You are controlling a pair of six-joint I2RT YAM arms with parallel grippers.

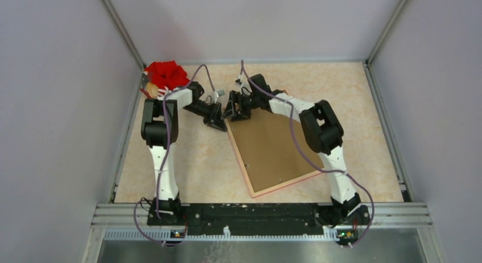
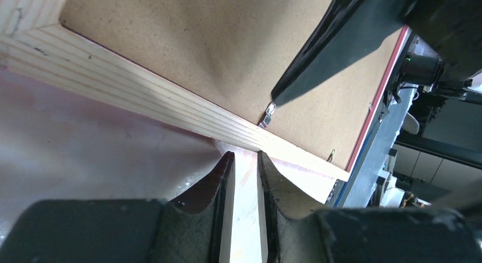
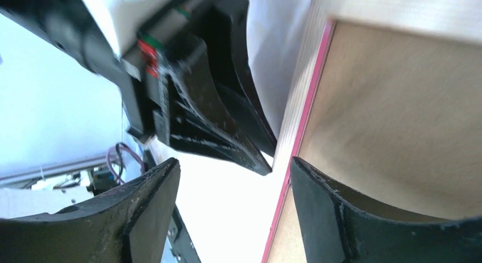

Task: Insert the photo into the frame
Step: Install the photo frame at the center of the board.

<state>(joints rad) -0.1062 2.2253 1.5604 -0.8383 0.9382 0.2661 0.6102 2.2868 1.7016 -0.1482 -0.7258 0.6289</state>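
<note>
The frame lies back side up in the middle of the table, its pink edge showing along the near side. The plain brown backing board sits inside it. The photo is hidden. My left gripper is at the frame's far left corner. In the left wrist view it is slightly open at the outer edge of the pale wood rail of the frame. My right gripper is at the same corner. In the right wrist view it is open, straddling the frame's rail, one finger over the backing board.
A red object sits at the back left corner, close behind the left arm. Grey walls enclose the table on three sides. A small metal clip sits on the backing board by the rail.
</note>
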